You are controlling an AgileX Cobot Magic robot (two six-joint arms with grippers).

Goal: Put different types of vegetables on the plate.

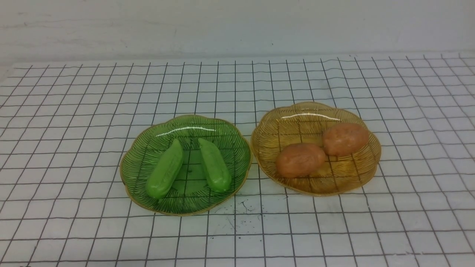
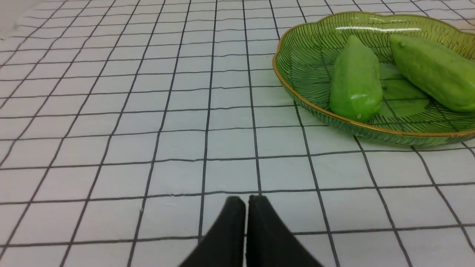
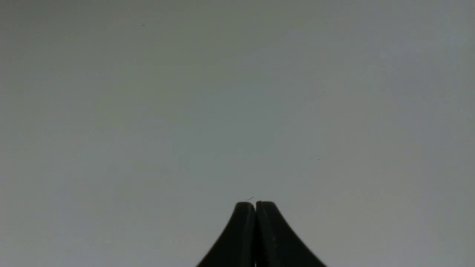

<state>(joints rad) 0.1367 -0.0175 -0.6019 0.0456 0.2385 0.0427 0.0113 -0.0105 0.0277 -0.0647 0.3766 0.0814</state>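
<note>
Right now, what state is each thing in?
Left tool: shut, empty.
Right tool: shut, empty.
Green plate: holds both cucumbers.
Cucumbers: lying apart.
Amber plate: holds both potatoes.
Potatoes: lying side by side.

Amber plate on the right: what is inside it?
Inside the amber plate lie two orange-brown potato pieces, touching each other. No green pieces are in it. The plate floor directly beneath the potatoes is covered and cannot be seen.
</note>
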